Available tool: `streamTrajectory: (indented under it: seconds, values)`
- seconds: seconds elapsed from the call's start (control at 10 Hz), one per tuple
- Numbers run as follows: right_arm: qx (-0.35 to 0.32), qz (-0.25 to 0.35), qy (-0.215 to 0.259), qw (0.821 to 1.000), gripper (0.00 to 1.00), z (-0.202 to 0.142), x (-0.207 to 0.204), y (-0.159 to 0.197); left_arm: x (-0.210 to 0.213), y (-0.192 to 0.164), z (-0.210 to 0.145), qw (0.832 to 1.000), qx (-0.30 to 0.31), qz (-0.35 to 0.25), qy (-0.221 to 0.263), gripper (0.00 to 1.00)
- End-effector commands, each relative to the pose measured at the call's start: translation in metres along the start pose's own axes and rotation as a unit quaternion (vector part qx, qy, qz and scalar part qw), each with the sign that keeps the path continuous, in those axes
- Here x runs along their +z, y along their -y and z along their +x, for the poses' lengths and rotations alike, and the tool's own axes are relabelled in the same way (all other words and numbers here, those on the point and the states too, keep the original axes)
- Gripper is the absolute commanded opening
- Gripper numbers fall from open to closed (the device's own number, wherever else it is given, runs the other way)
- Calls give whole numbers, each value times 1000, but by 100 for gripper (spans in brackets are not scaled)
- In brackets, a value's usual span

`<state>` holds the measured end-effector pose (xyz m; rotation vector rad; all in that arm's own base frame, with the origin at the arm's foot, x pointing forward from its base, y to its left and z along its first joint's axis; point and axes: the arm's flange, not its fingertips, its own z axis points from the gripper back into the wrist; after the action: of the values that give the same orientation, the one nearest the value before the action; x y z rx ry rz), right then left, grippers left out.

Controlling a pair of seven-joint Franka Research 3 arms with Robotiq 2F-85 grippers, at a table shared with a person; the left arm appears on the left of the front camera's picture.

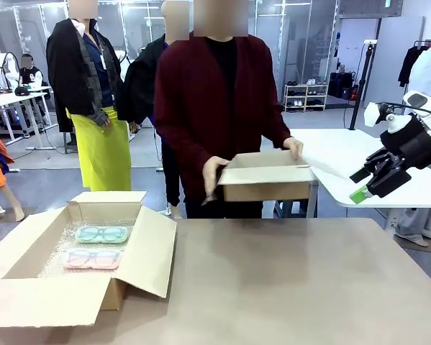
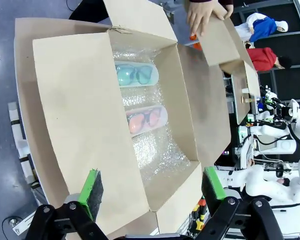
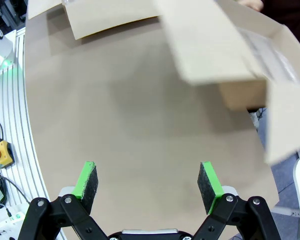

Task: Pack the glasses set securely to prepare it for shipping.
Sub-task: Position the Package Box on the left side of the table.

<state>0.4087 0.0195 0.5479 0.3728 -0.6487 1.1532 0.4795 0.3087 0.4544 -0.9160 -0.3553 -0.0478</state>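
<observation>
The glasses set lies on bubble wrap inside an open cardboard box (image 1: 154, 251) at the table's left: a mint-green case (image 1: 102, 233) behind a pink case (image 1: 93, 259). From above, the left wrist view shows the mint case (image 2: 135, 74) and the pink case (image 2: 146, 119) in that box (image 2: 79, 115). My left gripper (image 2: 152, 187) hangs open over the box's near end, holding nothing. My right gripper (image 1: 368, 180) is open, raised at the right edge above the table. In its own view the right gripper (image 3: 150, 181) looks down on bare tabletop.
A person at the far side holds a second, smaller cardboard box (image 1: 267, 180) in both hands above the table edge; it appears blurred in the right wrist view as the box (image 3: 225, 55). A white table (image 1: 345, 154) stands behind on the right.
</observation>
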Motion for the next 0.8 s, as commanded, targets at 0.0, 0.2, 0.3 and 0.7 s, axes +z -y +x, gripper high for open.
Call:
streamTrajectory:
  seconds: [0.0,0.2,0.3,0.7]
  values:
    - [-12,-5,-1,1000,100,5,0,0,0,0,0,1000,0,0,0,100]
    - [-12,-5,-1,1000,100,5,0,0,-17,112,7,984,-171,-19,-44,100]
    - [-12,-5,-1,1000,100,5,0,0,-16,159,-3,969,-239,-17,-62,100]
    - [-12,-5,-1,1000,100,5,0,0,-21,261,-53,908,-400,27,-120,100]
